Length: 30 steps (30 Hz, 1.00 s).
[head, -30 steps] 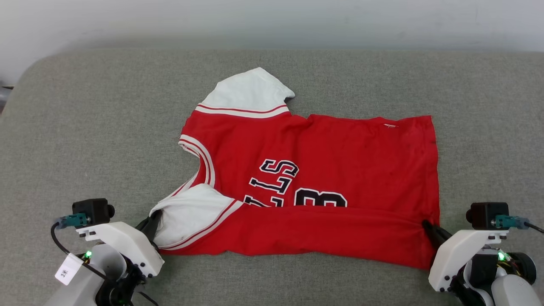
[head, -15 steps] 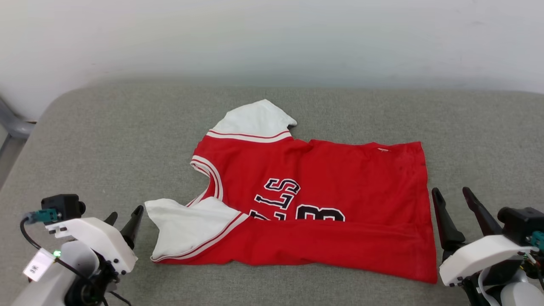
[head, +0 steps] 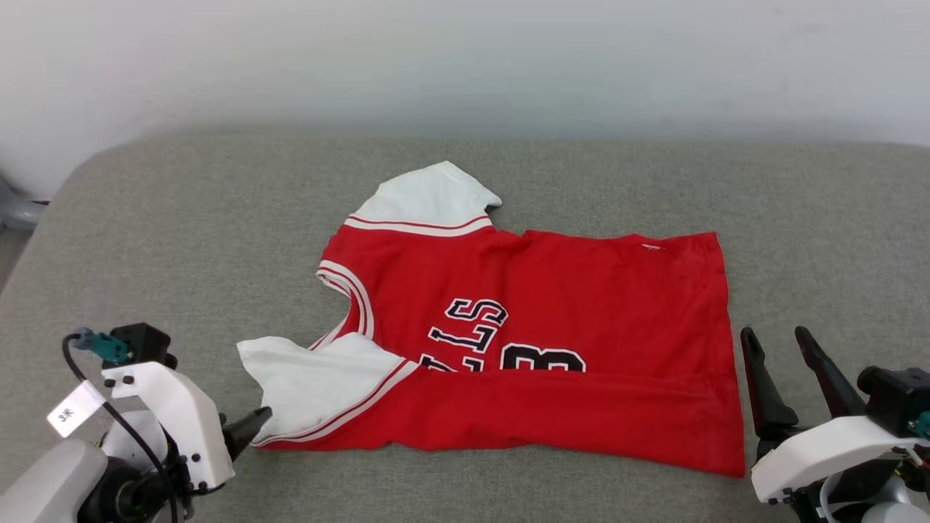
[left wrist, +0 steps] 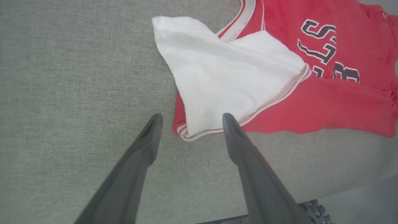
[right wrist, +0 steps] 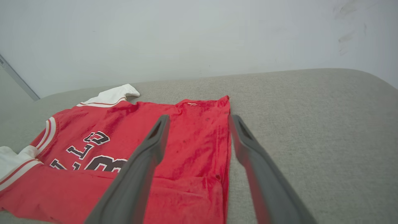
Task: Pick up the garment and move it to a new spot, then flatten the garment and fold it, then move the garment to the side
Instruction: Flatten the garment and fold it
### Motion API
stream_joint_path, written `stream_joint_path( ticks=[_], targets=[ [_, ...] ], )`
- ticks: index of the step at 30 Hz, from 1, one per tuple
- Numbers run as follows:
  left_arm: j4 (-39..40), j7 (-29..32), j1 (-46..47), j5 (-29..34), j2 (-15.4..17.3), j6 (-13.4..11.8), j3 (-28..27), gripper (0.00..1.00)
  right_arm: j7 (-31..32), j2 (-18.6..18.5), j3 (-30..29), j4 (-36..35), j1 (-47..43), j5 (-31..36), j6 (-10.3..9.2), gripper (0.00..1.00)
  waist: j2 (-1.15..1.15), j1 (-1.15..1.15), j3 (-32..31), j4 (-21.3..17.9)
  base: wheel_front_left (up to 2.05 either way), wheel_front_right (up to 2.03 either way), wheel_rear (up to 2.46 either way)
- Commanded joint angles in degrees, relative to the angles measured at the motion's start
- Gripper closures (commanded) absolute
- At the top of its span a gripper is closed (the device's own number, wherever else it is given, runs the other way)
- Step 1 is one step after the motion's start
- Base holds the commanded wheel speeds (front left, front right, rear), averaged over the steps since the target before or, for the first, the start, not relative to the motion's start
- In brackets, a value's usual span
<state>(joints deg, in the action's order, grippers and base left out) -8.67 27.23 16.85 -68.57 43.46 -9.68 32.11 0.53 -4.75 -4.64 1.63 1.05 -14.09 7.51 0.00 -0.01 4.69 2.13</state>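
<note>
Left gripper point(left wrist: 192, 118): jaws wide apart, nothing between them. On my left wrist feed its two dark fingers point(left wrist: 146, 140) straddle the lowest corner of the near sleeve. One tip overlaps the striped trim, and I cannot tell whether it touches the cloth. On my head feed one tip pokes out just beside that same corner.

Right gripper point(head: 774, 335): jaws wide apart, empty. It sits on the robot's right, just beside the garment's bottom hem and clear of it on my head feed. On the right wrist feed one finger lies across red cloth, the other across bare bench.

Garment point(head: 567, 290): red jersey, lying flat near the middle of the bench, collar end toward the robot's left, hem toward its right.
- Near long edge: folded over onto the front as a red band point(head: 552, 414). It hides the lower part of the black, white-outlined lettering point(head: 501, 338); I read "LS" and part of a "3".
- Far sleeve point(head: 429, 200): white, spread flat, pointing toward the wall.
- Near sleeve point(head: 312, 385): white with red-and-white trim, lying over the red front, its point toward the left gripper.

Bench point(head: 182, 218): grey woven upholstery, rounded corners, set against the wall.

Wall point(head: 465, 65): plain, pale.

Paper tag point(head: 69, 414): white, on the left arm's black cable.
</note>
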Motion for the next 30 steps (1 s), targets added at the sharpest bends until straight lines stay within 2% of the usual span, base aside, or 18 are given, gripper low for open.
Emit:
stream_joint_path(
  ticks=[1, 7, 16, 17, 19, 20, 26, 30],
  targets=[
    [0.55, 1.09, 0.07, -0.17, 0.03, -0.72, 0.36, 0.0, 0.3, 0.48, 0.17, -0.47, -0.12, 0.31, -0.05, 0.0, 0.0, 0.01, 1.22, -0.71, 0.0, 0.0, 0.0],
    [-1.27, 2.79, 0.69, -0.17, -1.59, -1.56, 1.93, 0.0, 0.89, 1.02, 0.13, -0.45, 0.99, 0.14, -0.05, 0.0, 0.0, 0.01, 3.61, -2.05, 0.0, 0.0, 0.0],
    [-6.87, 3.32, 0.42, -1.67, -5.26, 1.19, 3.36, 0.0, 2.3, 1.49, -1.64, -0.72, 1.63, -0.08, -0.05, 0.0, 0.0, 0.01, 5.84, -2.84, 0.0, 0.0, 0.0],
    [-7.36, 3.07, 0.38, -2.27, -6.06, 1.83, 3.31, 0.17, 2.54, 1.52, -2.0, -0.79, 1.65, -0.05, -0.05, 0.0, 0.0, 0.01, 5.92, -2.8, 0.0, 0.0, 0.0],
    [-8.06, 3.0, 0.36, -2.84, -7.17, 3.0, 3.49, 0.96, 3.37, 1.57, -2.82, -0.97, 1.67, -0.38, -0.05, 0.0, 0.0, 0.01, 5.92, -2.7, 0.0, 0.0, 0.0],
    [-8.46, 2.82, 0.46, -2.75, -7.32, 3.38, 3.58, 1.0, 3.85, 1.57, -3.21, -1.12, 1.67, -0.5, -0.05, 0.0, 0.0, 0.01, 5.85, -2.64, 0.0, 0.0, 0.0],
    [-8.78, 0.5, 1.72, -2.16, -7.67, 6.12, 2.97, 1.0, 8.12, 0.93, -6.17, -2.15, 1.76, -2.95, -0.05, 0.0, 0.0, 0.01, 5.06, -1.87, 0.0, 0.0, 0.0],
    [-7.11, -1.56, 2.54, -0.79, -6.25, 6.41, 2.0, 1.0, 13.7, -0.59, -7.47, -2.73, 1.47, -5.01, -0.05, 0.0, 0.0, 0.01, 4.36, -1.45, 0.0, 0.0, 0.0]
  ],
)
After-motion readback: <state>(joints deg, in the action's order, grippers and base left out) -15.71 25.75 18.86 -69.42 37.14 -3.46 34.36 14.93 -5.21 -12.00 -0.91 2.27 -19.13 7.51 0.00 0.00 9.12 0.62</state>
